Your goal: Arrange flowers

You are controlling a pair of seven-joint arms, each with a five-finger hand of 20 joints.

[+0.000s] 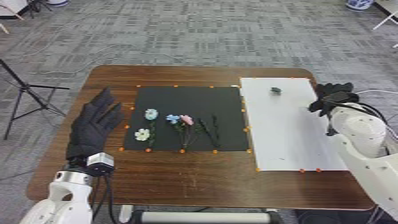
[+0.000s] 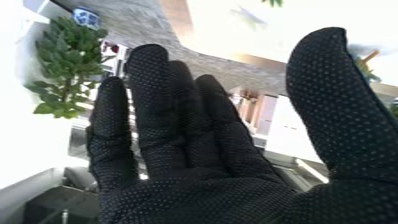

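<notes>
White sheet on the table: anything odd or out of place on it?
A small dark greenish piece lies alone toward the far edge of the white sheet, apart from the flowers on the black mat. I cannot tell what it is, so it may belong there.

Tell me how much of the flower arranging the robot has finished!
Most looks done: blue flowers, a pink flower and a white flower lie on the black mat near green stems. The right hand is open and holds nothing. Probably left is the small dark green piece on the white sheet.
</notes>
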